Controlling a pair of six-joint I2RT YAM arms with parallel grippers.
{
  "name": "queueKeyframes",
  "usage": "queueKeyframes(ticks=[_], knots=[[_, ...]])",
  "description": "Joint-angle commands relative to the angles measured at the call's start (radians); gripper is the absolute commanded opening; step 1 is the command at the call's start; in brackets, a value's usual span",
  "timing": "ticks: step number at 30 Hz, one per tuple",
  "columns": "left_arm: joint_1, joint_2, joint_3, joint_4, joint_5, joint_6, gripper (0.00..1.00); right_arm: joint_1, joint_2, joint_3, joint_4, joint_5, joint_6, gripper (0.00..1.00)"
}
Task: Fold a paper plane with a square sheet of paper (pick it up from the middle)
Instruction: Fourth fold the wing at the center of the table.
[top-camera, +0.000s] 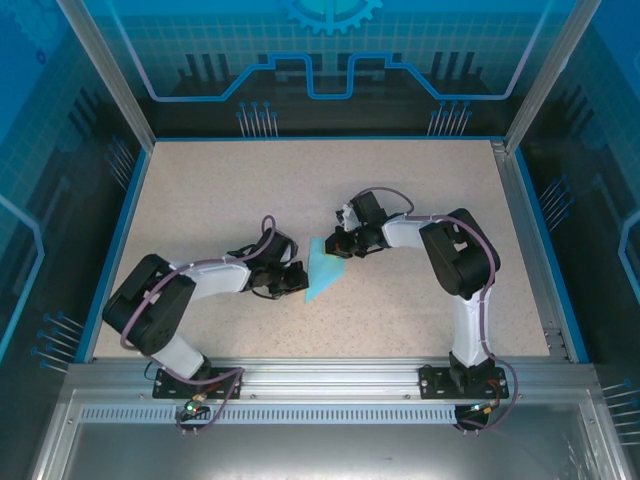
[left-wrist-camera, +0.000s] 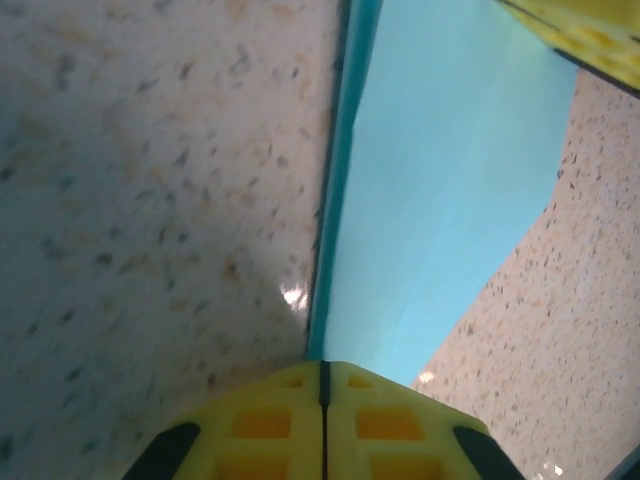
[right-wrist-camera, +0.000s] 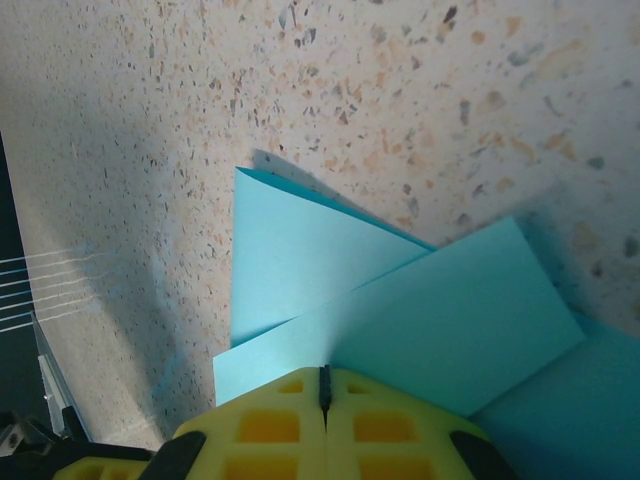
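Observation:
The square sheet of paper (top-camera: 323, 272) is light blue and partly folded into a pointed, kite-like shape at the table's middle. My left gripper (top-camera: 297, 279) is at its left edge. In the left wrist view the yellow fingers (left-wrist-camera: 380, 420) are shut, and the paper (left-wrist-camera: 440, 200) runs edge-on out of their seam. My right gripper (top-camera: 335, 246) is at the paper's upper end. Its jaws (right-wrist-camera: 323, 372) are shut on a raised flap (right-wrist-camera: 440, 320), with a flat folded layer (right-wrist-camera: 290, 250) beneath. A yellow finger of the right gripper (left-wrist-camera: 590, 40) shows in the left wrist view's top corner.
The speckled beige table (top-camera: 250, 190) is ringed by a blue rim and aluminium frame posts (top-camera: 545, 90). Both arms reach inward from their bases at the near edge (top-camera: 330, 375). Cables loop along each arm.

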Motion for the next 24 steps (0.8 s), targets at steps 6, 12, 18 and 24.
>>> queueKeyframes(ticks=[6,12,18,24], knots=[[0.009,-0.061,0.122,0.013,0.086,-0.091,0.19,0.002,0.046,-0.039,-0.059,0.079,-0.011,0.03],[0.009,0.084,0.16,0.16,0.157,-0.183,0.22,0.003,0.053,-0.04,-0.056,0.082,-0.007,0.03],[0.008,0.202,0.141,0.216,0.158,-0.215,0.22,0.002,0.057,-0.048,-0.056,0.085,-0.006,0.03],[0.008,0.233,0.07,0.188,0.14,-0.211,0.21,0.003,0.056,-0.056,-0.059,0.088,-0.006,0.02]])
